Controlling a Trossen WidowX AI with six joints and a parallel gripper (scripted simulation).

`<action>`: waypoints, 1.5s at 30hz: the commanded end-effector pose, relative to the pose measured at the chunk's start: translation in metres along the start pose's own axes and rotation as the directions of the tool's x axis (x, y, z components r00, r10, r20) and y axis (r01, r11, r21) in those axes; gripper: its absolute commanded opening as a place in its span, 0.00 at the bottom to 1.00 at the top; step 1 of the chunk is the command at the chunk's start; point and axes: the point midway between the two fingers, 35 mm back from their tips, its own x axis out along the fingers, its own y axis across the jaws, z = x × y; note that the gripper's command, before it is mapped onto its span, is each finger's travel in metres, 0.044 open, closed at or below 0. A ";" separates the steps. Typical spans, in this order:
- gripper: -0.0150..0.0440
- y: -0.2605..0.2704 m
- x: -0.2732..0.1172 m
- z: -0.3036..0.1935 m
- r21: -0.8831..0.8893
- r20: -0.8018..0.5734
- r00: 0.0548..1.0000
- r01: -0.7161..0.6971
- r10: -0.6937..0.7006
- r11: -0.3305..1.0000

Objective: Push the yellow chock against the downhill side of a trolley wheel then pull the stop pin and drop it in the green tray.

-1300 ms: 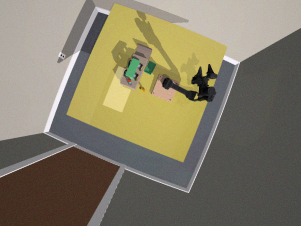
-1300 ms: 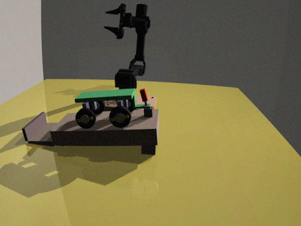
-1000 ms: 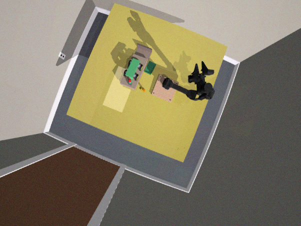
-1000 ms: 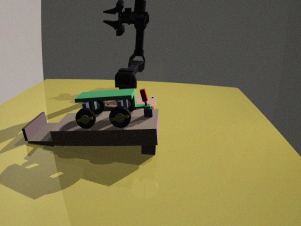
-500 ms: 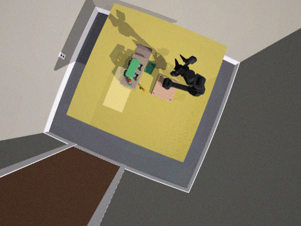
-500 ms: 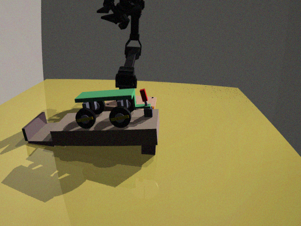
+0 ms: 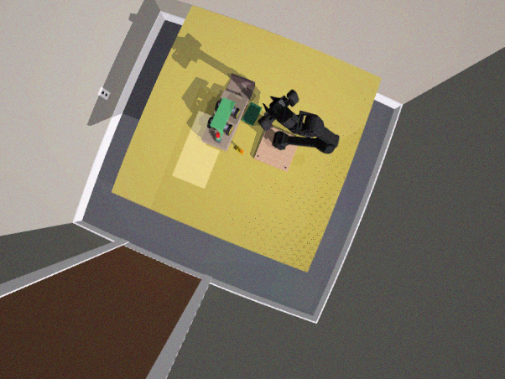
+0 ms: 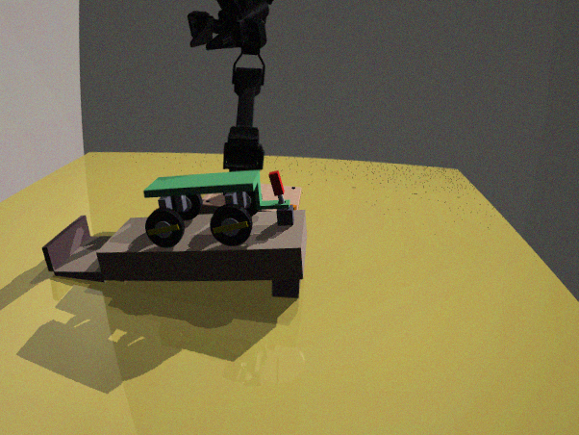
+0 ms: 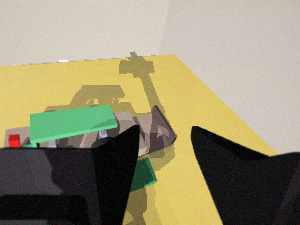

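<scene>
The green trolley point(image 7: 223, 114) point(image 8: 207, 184) point(image 9: 75, 124) stands on the ramp point(image 7: 216, 143) point(image 8: 202, 265). The red-headed stop pin point(image 7: 218, 135) point(image 8: 276, 183) point(image 9: 14, 140) stands at its uphill end. The chock point(image 7: 239, 149) lies on the yellow table beside the ramp's uphill part, its orange handle showing; the exterior view shows only a bit of orange behind the ramp. The green tray point(image 7: 252, 114) point(image 9: 145, 174) sits beside the ramp and looks empty where visible; it is hidden in the exterior view. My gripper point(image 7: 268, 101) point(image 8: 200, 46) point(image 9: 165, 131) is partly open and empty, high above the table, on the tray's side of the ramp.
The arm's pinkish base plate point(image 7: 274, 157) lies beyond the tray and chock. An upright end board point(image 7: 242, 85) point(image 8: 67, 243) point(image 9: 162, 130) stands at the ramp's downhill end. The arm's shadow falls across the ramp's downhill end and the table.
</scene>
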 end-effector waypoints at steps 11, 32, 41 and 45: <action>0.58 0.093 0.053 -0.027 0.475 -0.309 0.931 -0.027 0.195 0.880; 0.58 0.199 0.079 -0.119 0.658 -0.744 0.625 0.626 0.235 0.419; 0.58 0.226 0.076 -0.164 0.485 -0.871 0.461 0.863 0.173 0.140; 0.58 0.227 0.076 -0.165 0.480 -0.873 0.457 0.867 0.171 0.134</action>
